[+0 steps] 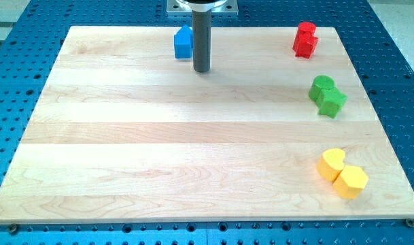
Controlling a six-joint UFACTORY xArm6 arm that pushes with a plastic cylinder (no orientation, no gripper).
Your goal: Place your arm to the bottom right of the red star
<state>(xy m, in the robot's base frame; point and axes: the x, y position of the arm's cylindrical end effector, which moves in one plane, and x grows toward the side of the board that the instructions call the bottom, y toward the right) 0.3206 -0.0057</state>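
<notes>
Two red blocks touch each other near the board's top right corner. The lower one (306, 46) looks like the red star, and the upper one (306, 30) has a rounder shape. My tip (202, 70) rests on the board at the top centre, far to the left of the red blocks and slightly lower. A blue block (183, 43) stands just up and left of my tip, close beside the rod.
A green round block (321, 87) and a green star-like block (333, 103) touch at the right edge. A yellow heart (330, 163) and a yellow hexagon (351, 181) touch at the bottom right. The wooden board (159, 150) lies on a blue perforated table.
</notes>
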